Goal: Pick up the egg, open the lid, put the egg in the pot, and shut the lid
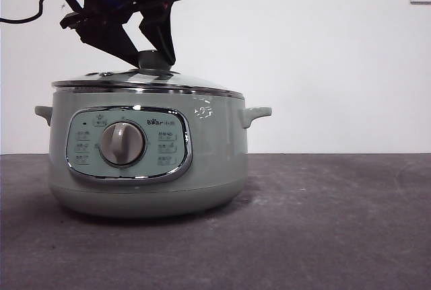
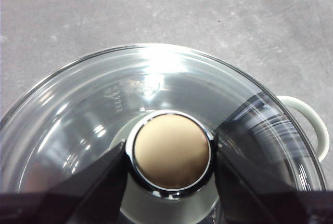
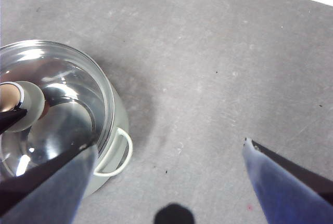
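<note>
Currently, the pot point(image 1: 148, 162) stands on the dark grey table point(image 1: 323, 223) with the lid point(image 1: 145, 81) seated flat on its rim, its control panel and central dial point(image 1: 122, 143) facing the front view. The left gripper point(image 1: 156, 58) reaches down from the upper left of the front view, and its two black jaws stand on either side of the lid's knob point(image 2: 172, 153). In the left wrist view the jaws touch the knob's chrome ring on both sides, so the gripper is closed on the knob. The right gripper point(image 3: 166, 182) hangs above bare table beside the pot, jaws spread wide apart and holding nothing; one side handle point(image 3: 117, 154) of the pot lies near its jaw. The egg cannot be made out with certainty in any view; the glass of the lid shows only reflections.
</note>
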